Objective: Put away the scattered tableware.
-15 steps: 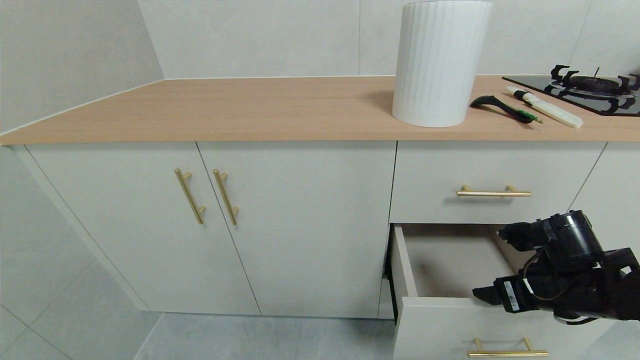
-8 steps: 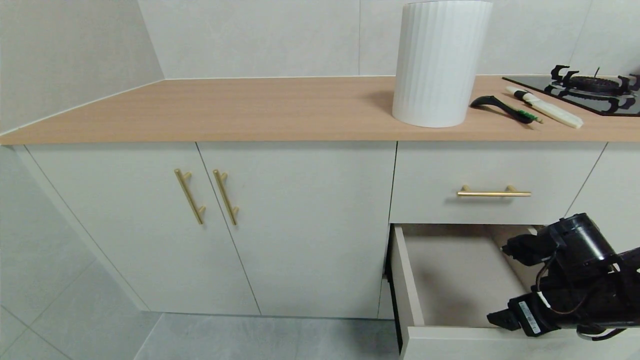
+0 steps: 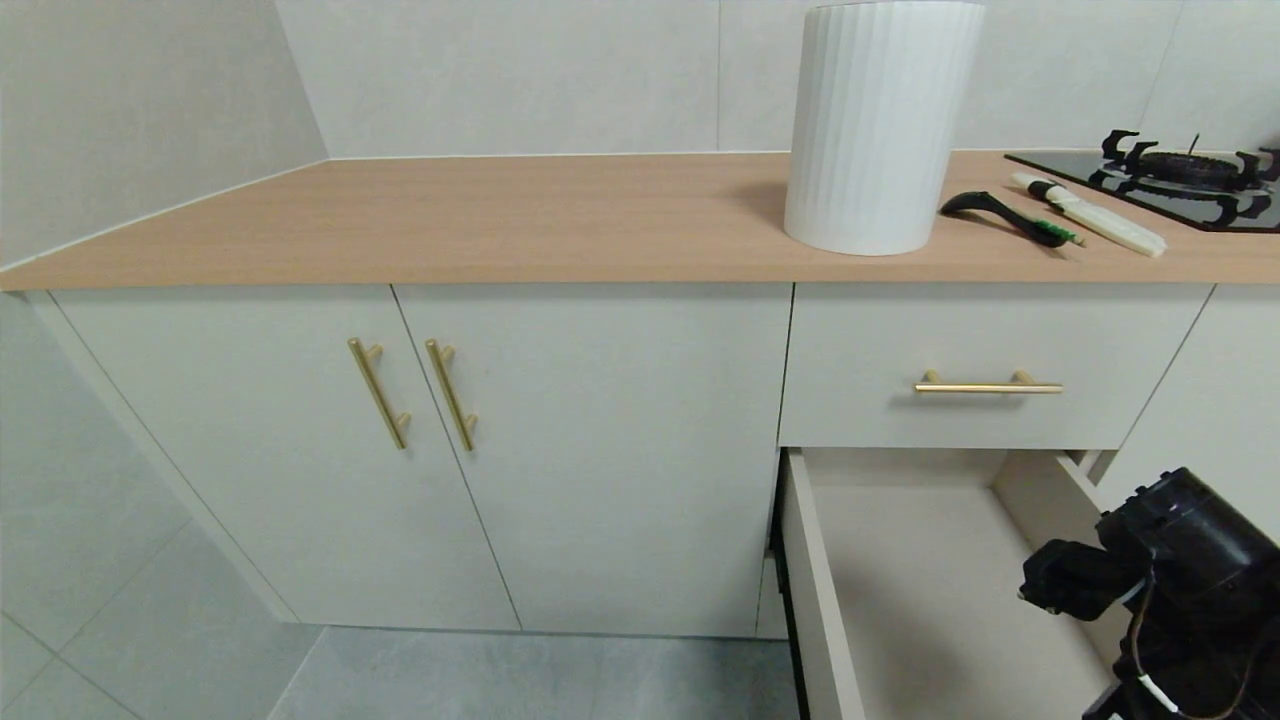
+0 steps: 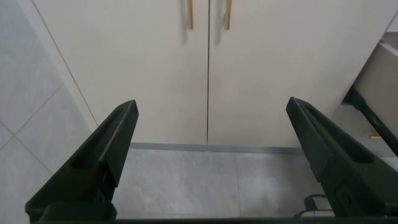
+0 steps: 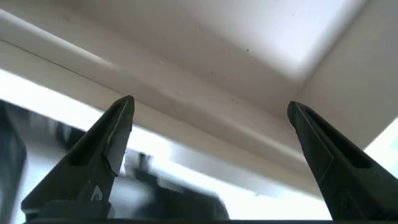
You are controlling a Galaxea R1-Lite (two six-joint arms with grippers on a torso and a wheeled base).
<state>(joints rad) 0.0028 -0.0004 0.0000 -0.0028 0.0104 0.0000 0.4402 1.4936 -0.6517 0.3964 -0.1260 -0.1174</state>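
A black spoon with a green handle [image 3: 1000, 213] and a cream-white utensil [image 3: 1095, 225] lie on the wooden countertop [image 3: 500, 215], right of a tall white ribbed container [image 3: 875, 130]. Below them the lower drawer [image 3: 920, 580] stands pulled far out, with nothing inside it. My right arm [image 3: 1170, 590] hangs at the drawer's front right corner. In the right wrist view my right gripper [image 5: 208, 124] is open, its fingers [image 5: 115, 134] spread over the pale drawer panel [image 5: 249, 37]. My left gripper [image 4: 211, 124] is open and holds nothing, low down and facing the cabinet doors [image 4: 261, 68].
A gas stove [image 3: 1180, 175] sits at the counter's far right. The upper drawer with a gold handle [image 3: 987, 386] is closed. Two closed doors with gold handles [image 3: 380, 392] fill the cabinet's left. Grey tiled floor [image 3: 200, 660] lies in front.
The lower drawer has slid much farther out toward me. My right arm moved toward me along with the drawer's front.
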